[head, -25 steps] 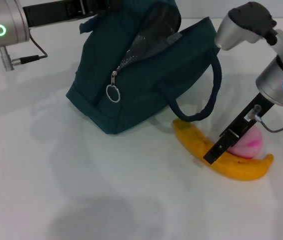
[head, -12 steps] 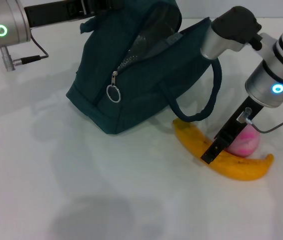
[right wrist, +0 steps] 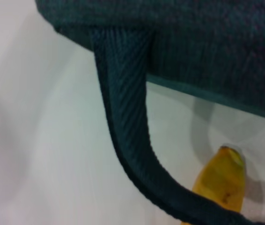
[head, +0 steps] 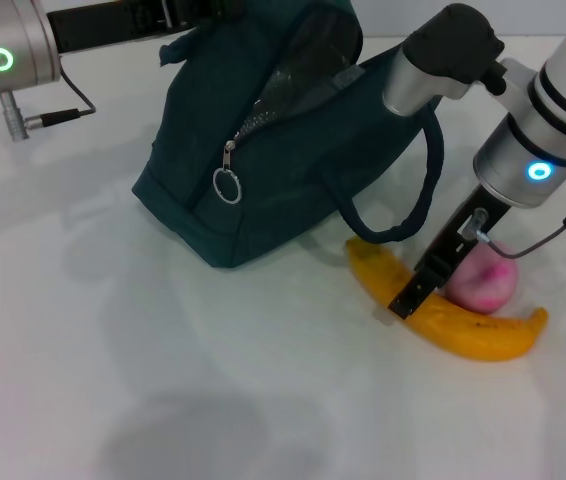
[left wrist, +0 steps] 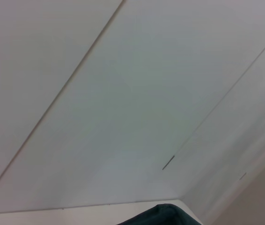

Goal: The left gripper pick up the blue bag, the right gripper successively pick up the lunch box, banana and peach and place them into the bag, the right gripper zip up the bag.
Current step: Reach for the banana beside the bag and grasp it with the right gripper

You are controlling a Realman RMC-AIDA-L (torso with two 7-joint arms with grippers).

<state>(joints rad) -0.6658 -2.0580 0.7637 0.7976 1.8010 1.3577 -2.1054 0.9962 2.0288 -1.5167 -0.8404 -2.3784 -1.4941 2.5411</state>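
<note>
Leftward since a second ago, the right hand (head: 415,290) sits on the banana (head: 443,310) (long axis ten-to-four), peach (head: 481,280) at three o'clock; grip width unclear.

The light is bright and even. The white table (head: 113,330) shines a little. A soft grey shadow lies on it below the bag (head: 283,150), near the front edge. Up close, the bag strap (right wrist: 123,122) and the banana (right wrist: 219,180) look blurry.
</note>
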